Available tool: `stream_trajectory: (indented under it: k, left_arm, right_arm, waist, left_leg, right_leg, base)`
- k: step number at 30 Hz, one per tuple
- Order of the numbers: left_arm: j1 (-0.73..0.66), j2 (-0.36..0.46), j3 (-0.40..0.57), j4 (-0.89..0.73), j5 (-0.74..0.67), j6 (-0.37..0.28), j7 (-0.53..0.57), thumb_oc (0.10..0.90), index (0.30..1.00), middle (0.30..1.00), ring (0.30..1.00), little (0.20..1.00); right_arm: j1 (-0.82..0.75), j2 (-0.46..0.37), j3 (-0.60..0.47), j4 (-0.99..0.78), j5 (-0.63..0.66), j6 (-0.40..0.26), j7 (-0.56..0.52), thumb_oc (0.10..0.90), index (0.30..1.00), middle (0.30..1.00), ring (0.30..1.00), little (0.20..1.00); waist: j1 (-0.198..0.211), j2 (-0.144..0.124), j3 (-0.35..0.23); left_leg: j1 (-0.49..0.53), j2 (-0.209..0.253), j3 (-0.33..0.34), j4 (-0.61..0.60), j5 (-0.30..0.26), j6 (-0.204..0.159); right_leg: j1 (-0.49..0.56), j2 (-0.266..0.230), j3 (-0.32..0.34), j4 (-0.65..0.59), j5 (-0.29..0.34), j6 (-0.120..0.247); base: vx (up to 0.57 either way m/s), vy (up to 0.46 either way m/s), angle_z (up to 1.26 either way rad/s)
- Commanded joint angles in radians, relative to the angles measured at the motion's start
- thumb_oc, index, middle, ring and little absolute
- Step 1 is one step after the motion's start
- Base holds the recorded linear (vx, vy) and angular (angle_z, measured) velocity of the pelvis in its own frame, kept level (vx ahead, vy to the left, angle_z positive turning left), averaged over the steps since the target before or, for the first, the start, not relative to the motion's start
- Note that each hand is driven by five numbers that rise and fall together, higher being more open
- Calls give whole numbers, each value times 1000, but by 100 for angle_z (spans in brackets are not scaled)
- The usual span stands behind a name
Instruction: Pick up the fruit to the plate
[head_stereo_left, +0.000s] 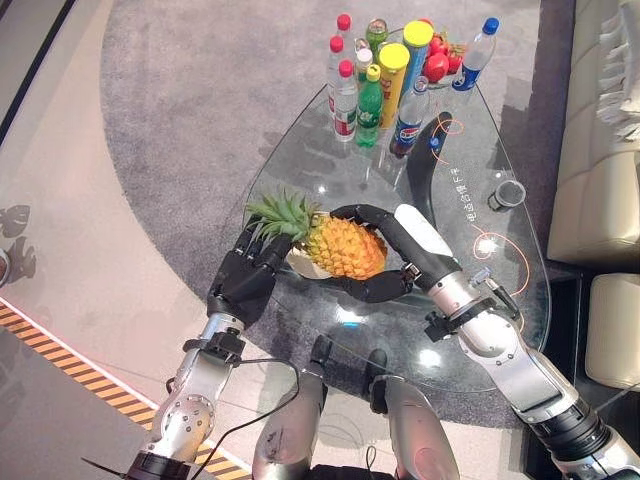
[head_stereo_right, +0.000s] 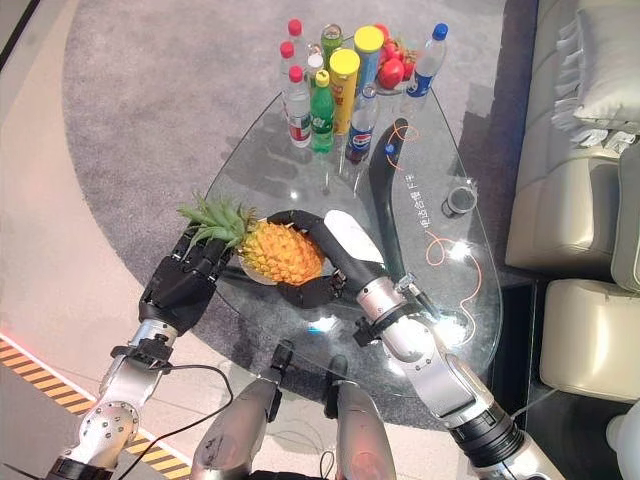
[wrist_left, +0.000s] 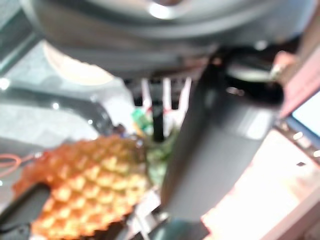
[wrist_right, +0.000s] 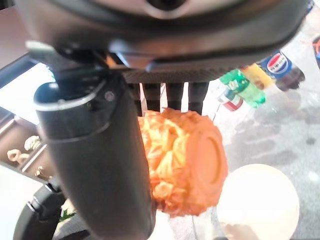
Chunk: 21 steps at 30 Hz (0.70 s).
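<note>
Pineapple (head_stereo_left: 345, 247) held over white plate (wrist_right: 257, 202) on glass desk (head_stereo_left: 500, 290). Right robot hand (head_stereo_left: 385, 250) curled around fruit body. Left robot hand (head_stereo_left: 245, 275) at leafy crown, fingers nearly straight. Bottles (head_stereo_left: 372, 85) grouped at desk far end.

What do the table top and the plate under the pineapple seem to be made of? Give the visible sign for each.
Table top: clear glass, since the carpet shows through and lights glint on it. Plate: pale, smooth and opaque, probably ceramic or plastic; the look leaves it open.
</note>
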Motion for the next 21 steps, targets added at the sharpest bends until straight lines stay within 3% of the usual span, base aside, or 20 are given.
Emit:
stream_trajectory:
  k: [1,12,19,21]
  left_arm:
    - [-39,-29,-54,-225,-42,-51,-55,800,900,900,900,900]
    - [-48,-50,-82,-228,-126,-48,-41,800,900,900,900,900]
    - [-59,-45,-97,-207,-29,-68,88,800,900,900,900,900]
    - [-64,-42,-102,-192,3,-69,137,800,900,900,900,900]
  right_arm:
    - [-123,60,152,-231,-19,-154,23,100,300,300,300,200]
    - [-160,80,199,-226,6,-166,3,100,300,300,300,200]
    - [-177,87,240,-223,121,-192,113,100,300,300,300,200]
    - [-194,88,261,-220,201,-169,173,100,300,300,300,200]
  waist:
    - [1,-38,-108]
    - [5,-41,-102]
    - [13,-45,-107]
    - [17,-48,-109]
  left_leg:
    - [-17,-71,36,95,-51,86]
    - [-16,-72,36,92,-54,86]
    - [-15,-76,29,88,-53,86]
    - [-12,-77,26,86,-52,87]
  right_leg:
    - [95,23,70,-163,89,19]
    - [97,21,73,-174,95,20]
    - [101,18,69,-180,96,22]
    - [105,17,67,-184,97,23]
  base:
    - [0,0,0]
    - [0,0,0]
    - [0,0,0]
    - [0,0,0]
